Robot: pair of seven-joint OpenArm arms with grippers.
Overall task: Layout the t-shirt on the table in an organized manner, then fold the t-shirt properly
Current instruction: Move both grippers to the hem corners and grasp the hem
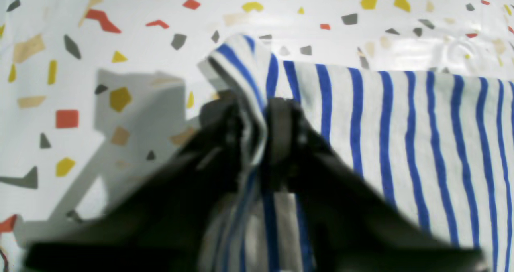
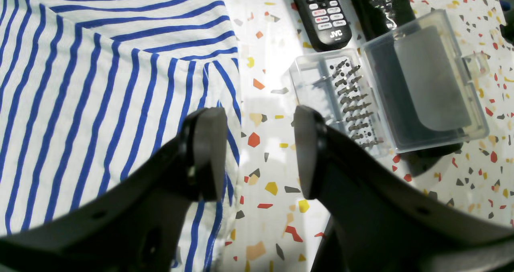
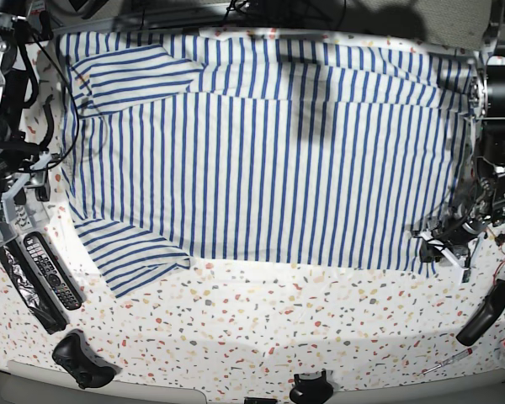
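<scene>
Black pads of the left gripper pinch a bunched hem corner of the t-shirt, spread across the table; right gripper gapes empty; we judge the cloth light, limp, best held at corners.

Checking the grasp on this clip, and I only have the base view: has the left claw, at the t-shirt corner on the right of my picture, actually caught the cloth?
Observer: Yes. The left wrist view shows the left claw shut on a bunched corner of the t-shirt, with cloth pinched between its fingers.
Operator: Is the right claw holding anything?
Observer: No. The right claw is open and empty, one finger over the shirt's edge, the other over the bare table.
Operator: What lies just beyond it?
Observer: An open clear case of screwdriver bits, next to a black remote.
</scene>
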